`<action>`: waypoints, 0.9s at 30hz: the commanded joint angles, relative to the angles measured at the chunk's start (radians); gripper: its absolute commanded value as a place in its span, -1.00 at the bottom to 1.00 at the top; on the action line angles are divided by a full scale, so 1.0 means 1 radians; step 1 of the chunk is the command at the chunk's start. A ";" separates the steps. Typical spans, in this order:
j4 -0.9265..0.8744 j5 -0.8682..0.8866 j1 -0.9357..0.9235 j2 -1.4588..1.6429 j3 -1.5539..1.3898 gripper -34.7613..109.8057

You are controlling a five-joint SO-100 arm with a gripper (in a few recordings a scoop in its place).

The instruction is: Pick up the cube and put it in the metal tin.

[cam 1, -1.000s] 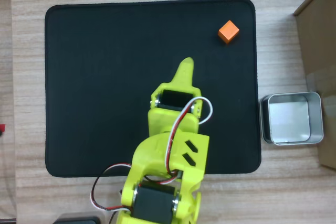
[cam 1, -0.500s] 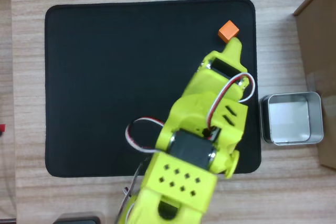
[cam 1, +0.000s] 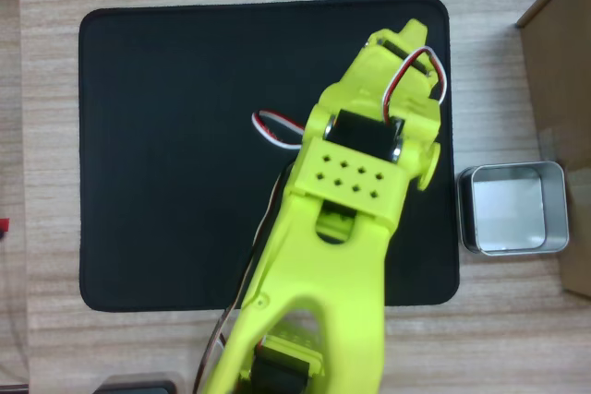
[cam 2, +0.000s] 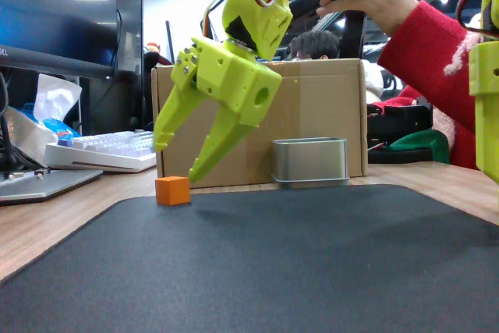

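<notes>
Fixed view: claw (cam 2: pixel 177 160) spread wide, hovering right above the cube (cam 2: pixel 172 190); tin (cam 2: pixel 310 162) sits off to its right.

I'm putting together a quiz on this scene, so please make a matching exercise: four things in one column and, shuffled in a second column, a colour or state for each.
Things:
1. cube
2. tin
3. gripper
4. mat

Descriptions:
A. black, lying flat on the table
B. lime green, fingers spread open
C. orange, sitting on the mat's edge
D. silver-grey, nothing inside

Pairs: 1-C, 2-D, 3-B, 4-A
</notes>
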State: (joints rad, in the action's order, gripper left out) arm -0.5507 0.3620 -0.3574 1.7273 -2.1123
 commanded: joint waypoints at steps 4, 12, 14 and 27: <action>-0.009 0.035 -0.052 -0.095 0.092 -0.09; -0.006 0.038 -0.017 -0.201 0.144 -0.10; -0.006 0.044 0.008 -0.202 0.138 -0.11; -0.015 0.057 -0.064 -0.236 0.173 -0.39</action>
State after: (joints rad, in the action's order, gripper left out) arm -0.5538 0.4080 -0.4050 1.4834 -1.9482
